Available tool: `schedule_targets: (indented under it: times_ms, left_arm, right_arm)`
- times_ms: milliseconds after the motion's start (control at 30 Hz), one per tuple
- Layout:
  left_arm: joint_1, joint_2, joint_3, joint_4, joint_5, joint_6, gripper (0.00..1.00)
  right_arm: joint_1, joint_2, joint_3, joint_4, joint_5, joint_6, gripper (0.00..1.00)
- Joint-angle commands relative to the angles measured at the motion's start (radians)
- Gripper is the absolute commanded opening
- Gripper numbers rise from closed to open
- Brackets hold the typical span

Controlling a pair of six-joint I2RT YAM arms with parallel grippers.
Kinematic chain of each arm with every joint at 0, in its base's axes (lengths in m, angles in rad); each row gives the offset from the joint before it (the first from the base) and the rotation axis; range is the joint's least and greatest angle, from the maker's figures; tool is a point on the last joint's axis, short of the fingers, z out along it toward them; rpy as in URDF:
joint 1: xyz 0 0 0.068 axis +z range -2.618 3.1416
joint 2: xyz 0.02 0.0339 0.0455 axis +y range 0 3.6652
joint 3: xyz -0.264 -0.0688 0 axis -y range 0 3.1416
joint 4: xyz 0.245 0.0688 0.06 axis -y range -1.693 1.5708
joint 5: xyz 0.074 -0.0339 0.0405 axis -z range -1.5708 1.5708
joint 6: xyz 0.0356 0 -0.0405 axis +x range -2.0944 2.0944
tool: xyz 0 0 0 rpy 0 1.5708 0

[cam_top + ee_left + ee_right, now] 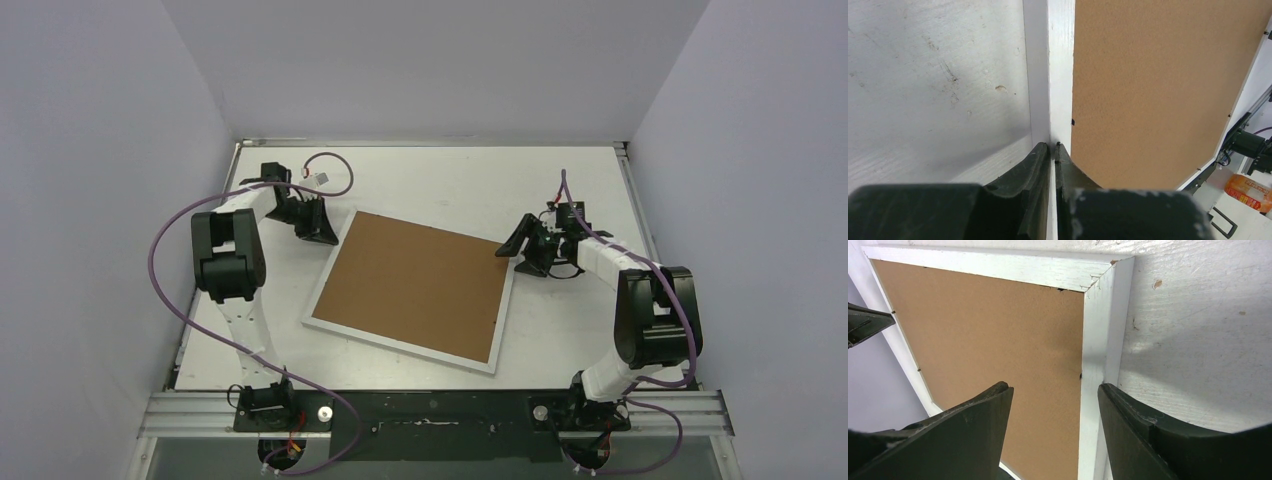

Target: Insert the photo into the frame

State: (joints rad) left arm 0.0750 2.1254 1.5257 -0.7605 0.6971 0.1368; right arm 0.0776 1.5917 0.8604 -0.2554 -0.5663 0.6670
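The frame lies back-up in the middle of the desk, filled by a brown backing board - the photo is nowhere in sight, so it is probably already under the board. The left claw is closed on nothing, tips on the white border at upper left; the right claw is open, straddling the right border near the top corner. This looks like securing the back - next, gentle pressure at the rim without sliding the frame.

Backing board in frame; frame flat on table, centre.
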Motion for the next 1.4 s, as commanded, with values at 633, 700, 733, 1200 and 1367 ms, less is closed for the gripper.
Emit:
schedule_targets:
  times_ms: [633, 700, 733, 1200, 1367]
  left_arm:
    - [-0.011, 0.004, -0.031, 0.017, -0.045, 0.013, 0.02]
    - [-0.012, 0.004, -0.029, 0.017, -0.042, 0.013, 0.02]
    - [-0.012, 0.004, -0.027, 0.015, -0.042, 0.012, 0.02]
    - [-0.012, 0.004, -0.024, 0.007, -0.04, 0.019, 0.01]
    - [-0.014, 0.004, -0.023, 0.007, -0.039, 0.019, 0.01]
  right_arm:
    - [0.007, 0.01, 0.026, 0.033, -0.034, 0.01, 0.63]
    - [0.007, 0.019, 0.023, 0.038, -0.028, 0.006, 0.63]
    - [0.007, 0.026, 0.021, 0.042, -0.028, 0.006, 0.63]
    - [0.023, 0.063, 0.011, 0.055, -0.027, 0.009, 0.62]
    - [0.033, 0.071, 0.009, 0.053, -0.018, 0.011, 0.61]
